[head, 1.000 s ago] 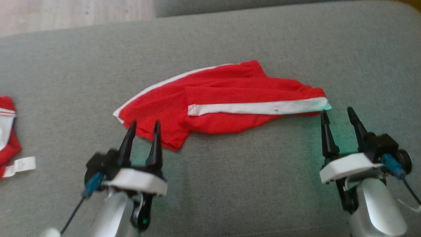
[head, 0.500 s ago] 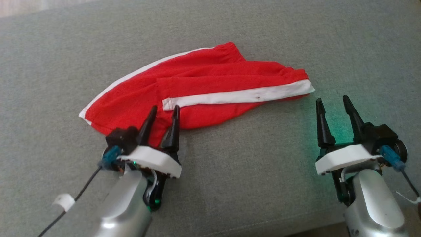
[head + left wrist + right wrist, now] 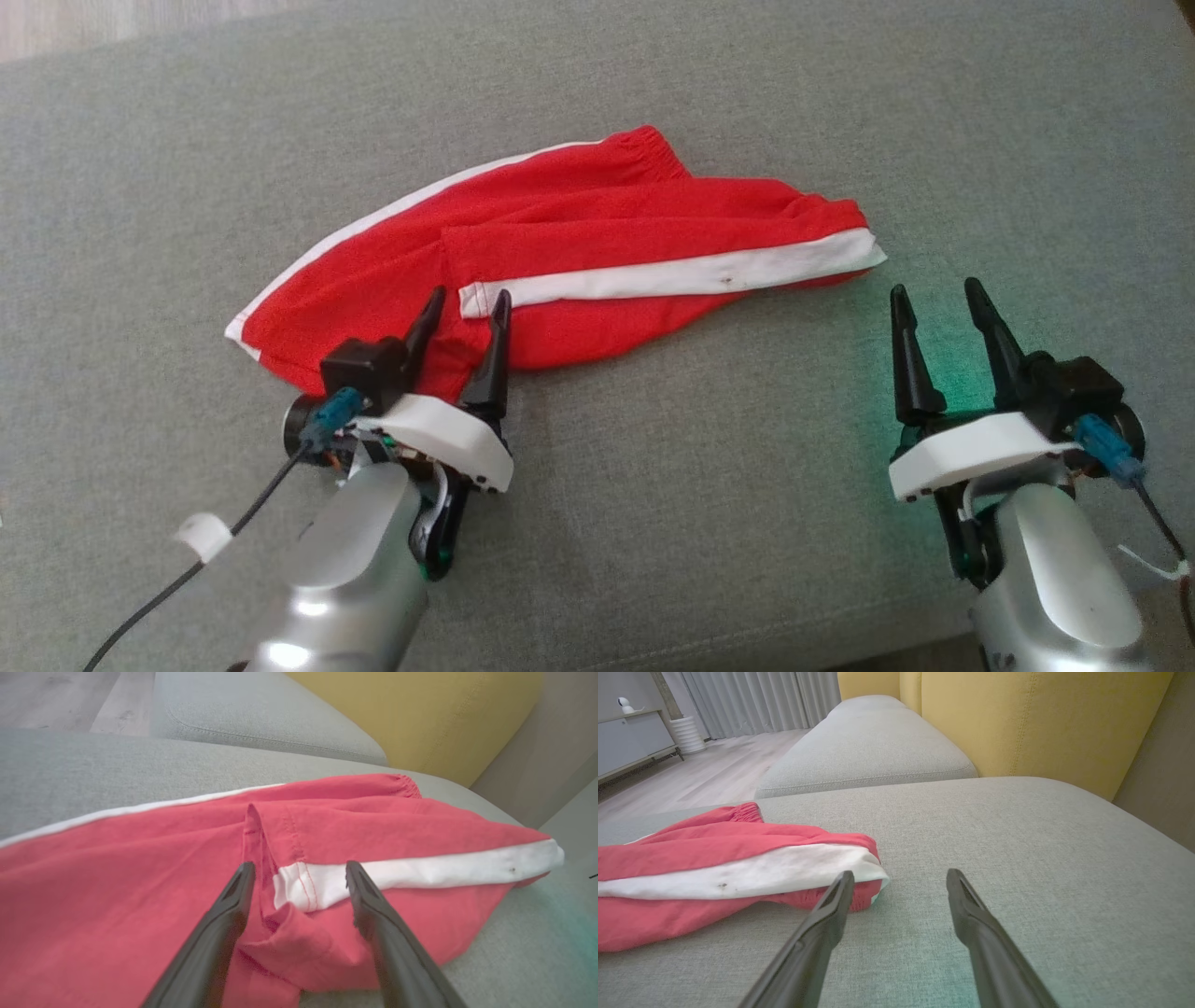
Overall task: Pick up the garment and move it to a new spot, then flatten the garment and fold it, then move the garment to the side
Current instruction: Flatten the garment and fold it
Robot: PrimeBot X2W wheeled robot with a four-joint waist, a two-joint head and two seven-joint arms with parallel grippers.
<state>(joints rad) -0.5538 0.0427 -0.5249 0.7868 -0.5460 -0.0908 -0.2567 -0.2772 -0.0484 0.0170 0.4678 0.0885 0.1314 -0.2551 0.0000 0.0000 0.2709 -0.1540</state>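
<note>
The garment (image 3: 579, 252) is a pair of red shorts with white side stripes, lying rumpled and partly folded over on a grey cushion (image 3: 653, 485). My left gripper (image 3: 470, 301) stands open over its near left part, fingers straddling the folded hem end of the white stripe (image 3: 303, 884). Nothing is pinched between them. My right gripper (image 3: 934, 289) is open too, just below and right of the garment's (image 3: 714, 872) right end, apart from the cloth. In the right wrist view its left fingertip (image 3: 843, 882) lies close to the waistband end.
The grey cushion stretches wide around the garment. A second grey cushion (image 3: 868, 751) and a yellow backrest (image 3: 1041, 723) lie beyond it. Wooden floor (image 3: 705, 774), curtains and a low cabinet show further off. The cushion's near edge runs at the lower right (image 3: 840, 644).
The head camera shifted, so the picture slid left and up. My left gripper moved forward and right onto the garment's folded hem. The right gripper has hardly moved relative to the cloth.
</note>
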